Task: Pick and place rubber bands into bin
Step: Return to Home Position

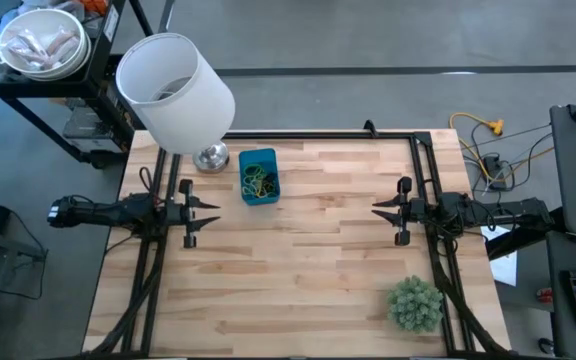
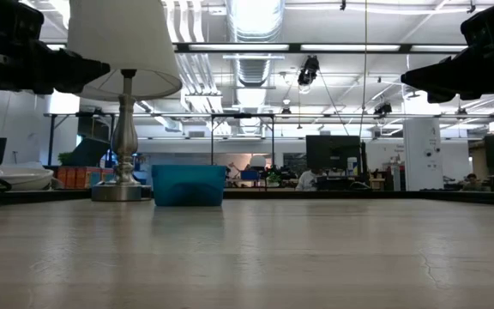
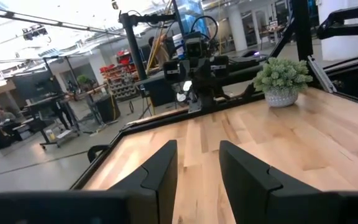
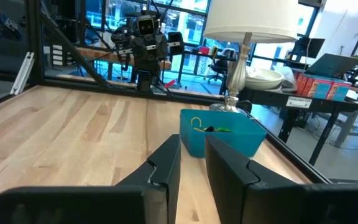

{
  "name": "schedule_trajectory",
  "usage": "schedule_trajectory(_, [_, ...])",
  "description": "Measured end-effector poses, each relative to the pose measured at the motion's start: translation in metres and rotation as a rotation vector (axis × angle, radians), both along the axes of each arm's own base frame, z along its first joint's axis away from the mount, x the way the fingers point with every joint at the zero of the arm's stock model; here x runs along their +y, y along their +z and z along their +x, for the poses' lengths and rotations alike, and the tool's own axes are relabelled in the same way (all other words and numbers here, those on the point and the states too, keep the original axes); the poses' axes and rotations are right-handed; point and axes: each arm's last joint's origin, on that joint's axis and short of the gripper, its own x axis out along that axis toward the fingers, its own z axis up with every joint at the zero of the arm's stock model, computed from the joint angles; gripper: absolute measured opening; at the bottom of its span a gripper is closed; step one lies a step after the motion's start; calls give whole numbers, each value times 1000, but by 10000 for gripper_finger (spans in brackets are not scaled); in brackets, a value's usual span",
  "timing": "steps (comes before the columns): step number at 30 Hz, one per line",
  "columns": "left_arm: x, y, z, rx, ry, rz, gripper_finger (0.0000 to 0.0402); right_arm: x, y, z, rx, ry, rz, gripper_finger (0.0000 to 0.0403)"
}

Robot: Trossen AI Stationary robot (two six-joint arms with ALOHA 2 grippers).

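Rubber bands lie in the bin; left gripper and right gripper hang parted.

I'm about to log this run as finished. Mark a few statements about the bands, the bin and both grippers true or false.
1. The thin coloured rubber bands lie inside the small blue rectangular plastic bin. True.
2. The bin stands next to the bushy green plant. False: it stands beside the silver metal base of the white-shaded lamp; the plant sits far off, on the right arm's side.
3. The left gripper is shut on a rubber band. False: its fingers are open and hold nothing.
4. The right gripper is open, with nothing between its fingers. True.
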Motion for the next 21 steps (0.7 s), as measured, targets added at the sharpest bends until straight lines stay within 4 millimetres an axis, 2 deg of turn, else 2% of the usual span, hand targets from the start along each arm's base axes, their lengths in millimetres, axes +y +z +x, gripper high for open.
schedule_trajectory(7, [0,0,0,-12,-6,-130,105,0,0,0,0,0,1,68])
schedule_trajectory(21, [0,-1,1,4,-9,-128,105,0,0,0,0,0,1,68])
